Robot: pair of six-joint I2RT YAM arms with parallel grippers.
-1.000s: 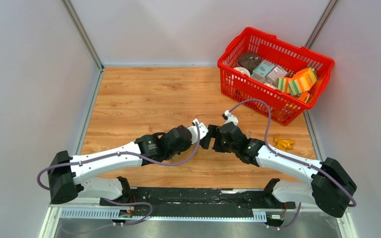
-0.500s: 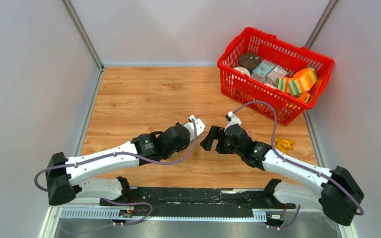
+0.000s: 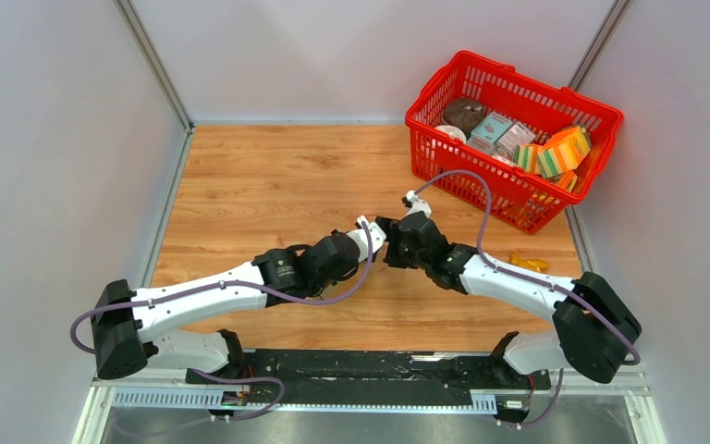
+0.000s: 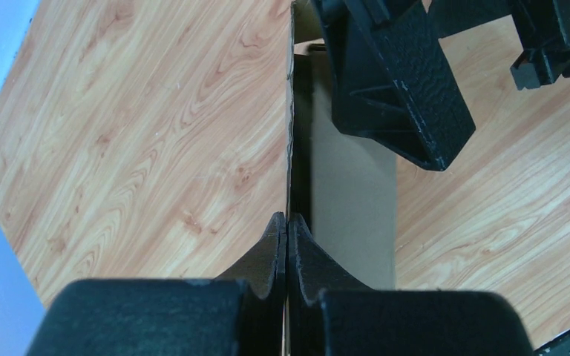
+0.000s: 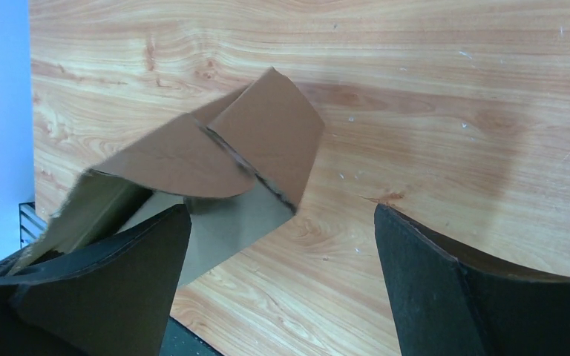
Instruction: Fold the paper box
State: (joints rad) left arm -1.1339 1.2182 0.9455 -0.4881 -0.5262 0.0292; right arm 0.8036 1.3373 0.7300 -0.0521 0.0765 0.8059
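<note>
Paper box [image 4: 352,200] pinched by one thin wall in clenched left gripper [image 4: 287,230], over wooden table [image 3: 268,185]. Right gripper [image 5: 280,215] spread wide, nothing grasped; one finger at box's far end, contact not discernible. Box hidden from above by wrists. Red basket [image 3: 518,102] seen far right.

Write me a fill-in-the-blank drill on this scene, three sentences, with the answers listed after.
1. The left hand is clamped ____ on an edge of the paper box.
2. The right hand sits beside the box with its fingers spread wide ____.
3. The basket holding the printed packages is coloured ____.

Missing words: shut; open; red
</note>
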